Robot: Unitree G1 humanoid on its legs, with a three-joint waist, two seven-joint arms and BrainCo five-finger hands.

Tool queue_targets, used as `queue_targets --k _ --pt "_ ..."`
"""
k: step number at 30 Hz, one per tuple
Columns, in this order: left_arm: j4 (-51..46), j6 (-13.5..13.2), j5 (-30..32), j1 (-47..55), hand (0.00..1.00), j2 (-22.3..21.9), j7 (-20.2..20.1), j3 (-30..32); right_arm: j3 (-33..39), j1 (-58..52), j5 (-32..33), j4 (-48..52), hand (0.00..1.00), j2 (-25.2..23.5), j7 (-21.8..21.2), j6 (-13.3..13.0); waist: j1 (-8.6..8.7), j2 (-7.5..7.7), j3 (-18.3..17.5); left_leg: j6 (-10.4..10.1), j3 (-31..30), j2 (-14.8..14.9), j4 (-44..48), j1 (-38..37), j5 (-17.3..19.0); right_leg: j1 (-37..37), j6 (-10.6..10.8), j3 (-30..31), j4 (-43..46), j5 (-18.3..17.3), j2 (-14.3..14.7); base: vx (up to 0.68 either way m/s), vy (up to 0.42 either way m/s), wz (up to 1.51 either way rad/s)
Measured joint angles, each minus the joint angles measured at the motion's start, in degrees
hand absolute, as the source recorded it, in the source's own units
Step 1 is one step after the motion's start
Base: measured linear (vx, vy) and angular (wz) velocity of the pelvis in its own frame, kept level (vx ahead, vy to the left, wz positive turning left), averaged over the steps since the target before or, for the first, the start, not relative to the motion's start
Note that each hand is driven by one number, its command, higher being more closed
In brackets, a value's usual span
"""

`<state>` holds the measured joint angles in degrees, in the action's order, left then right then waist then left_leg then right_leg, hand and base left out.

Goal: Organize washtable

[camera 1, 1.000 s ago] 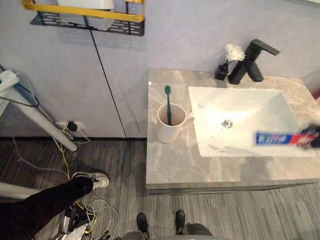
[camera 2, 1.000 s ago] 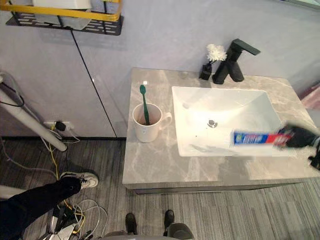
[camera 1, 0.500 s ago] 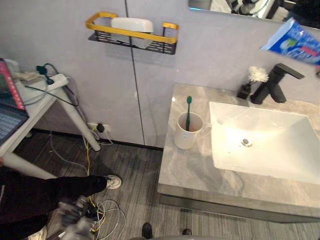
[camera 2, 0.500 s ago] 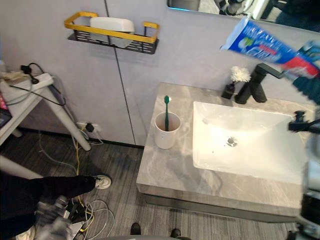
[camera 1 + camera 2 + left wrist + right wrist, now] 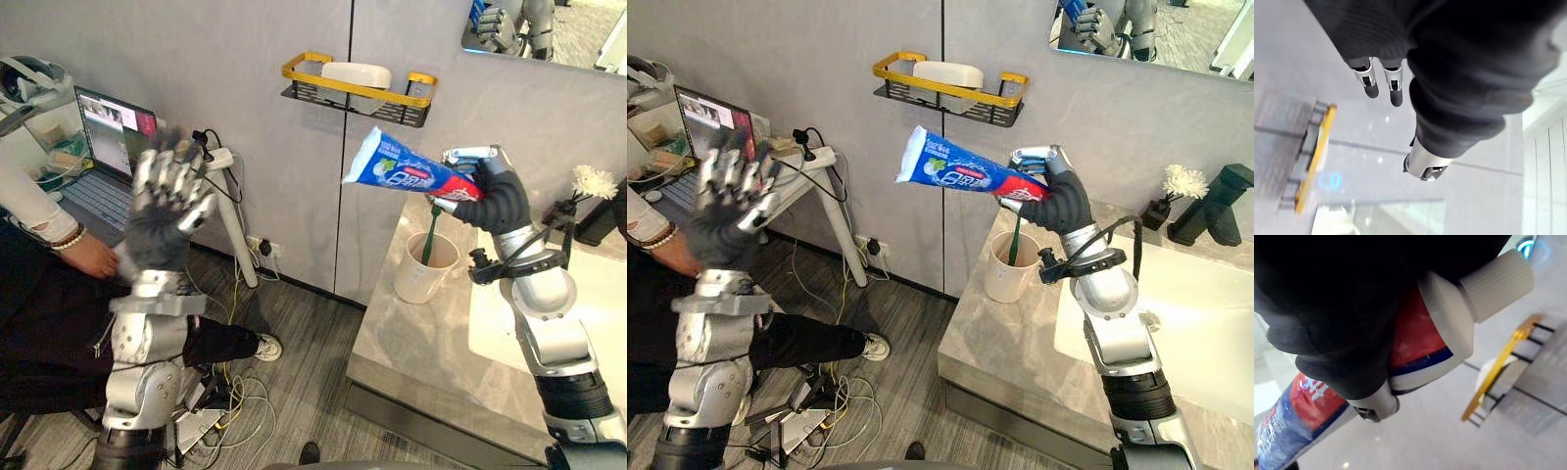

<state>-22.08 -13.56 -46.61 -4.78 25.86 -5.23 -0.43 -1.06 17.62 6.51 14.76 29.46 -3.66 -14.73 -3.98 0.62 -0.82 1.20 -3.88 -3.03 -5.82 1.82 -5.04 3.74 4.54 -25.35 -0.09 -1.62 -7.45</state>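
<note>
Both eye views have the right hand (image 5: 495, 201) wrapped round the glossy toothpaste tube (image 5: 397, 168), up in the air by the white mug (image 5: 421, 279). Its wrist view adds the ribbed white cap (image 5: 1496, 281). Left hand (image 5: 167, 211) is raised, fingers spread, empty.

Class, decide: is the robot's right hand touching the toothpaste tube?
Touching: the right wrist view shows the right hand curled tightly round the toothpaste tube.

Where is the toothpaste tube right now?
In the eye views, the toothpaste tube is held in the air by the right robot hand, just above the white mug.
</note>
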Motion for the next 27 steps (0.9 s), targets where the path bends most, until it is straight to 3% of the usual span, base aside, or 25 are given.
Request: queue_targets --k 6,11,17,22,27 --pt "0.21 1.26 -6.55 -4.39 0.00 1.62 -1.16 -1.44 -2.31 2.03 0.91 -0.40 1.00 1.32 -0.07 0.14 0.38 -0.01 -0.01 -0.09 1.52 0.28 -0.03 -0.58 -0.11 -0.09 -0.02 1.44 0.03 0.01 0.18 -0.04 -0.001 -0.12" --pt "6.89 0.88 -6.75 -20.84 0.00 1.87 1.38 -10.12 -6.39 5.00 2.11 -1.42 1.00 0.48 -0.28 1.10 0.28 0.06 0.02 0.11 2.63 0.59 -0.04 -0.55 -0.82 -0.62 -0.28 2.49 0.08 0.31 0.40 -0.02 -0.006 -0.11" --pt "7.68 1.92 -6.70 -23.38 0.00 -1.83 2.49 -11.10 -6.69 5.76 1.59 -1.40 1.00 -2.56 0.22 2.36 2.83 0.05 0.02 0.05 3.87 0.96 -0.01 -0.55 -0.89 -1.14 -0.53 3.76 -0.15 0.89 0.73 0.00 -0.005 -0.12" --pt "7.72 1.95 -5.95 -23.96 0.00 -7.15 5.10 -13.76 -6.72 6.34 -0.59 -1.43 1.00 -8.60 3.41 2.89 3.04 -0.03 0.00 -0.08 4.08 1.26 -0.03 -0.61 -0.99 -1.14 -0.77 3.97 -0.28 1.04 1.05 -0.01 -0.003 -0.01" --pt "8.30 1.96 -4.10 -25.25 0.00 -8.80 6.55 -14.88 -6.72 8.94 -1.70 -1.44 1.00 -10.79 5.04 2.94 3.05 -0.06 0.00 -0.16 4.28 1.56 -0.04 -0.68 -1.06 -0.94 -1.01 4.45 -1.19 1.45 1.33 -0.02 -0.010 -0.05"
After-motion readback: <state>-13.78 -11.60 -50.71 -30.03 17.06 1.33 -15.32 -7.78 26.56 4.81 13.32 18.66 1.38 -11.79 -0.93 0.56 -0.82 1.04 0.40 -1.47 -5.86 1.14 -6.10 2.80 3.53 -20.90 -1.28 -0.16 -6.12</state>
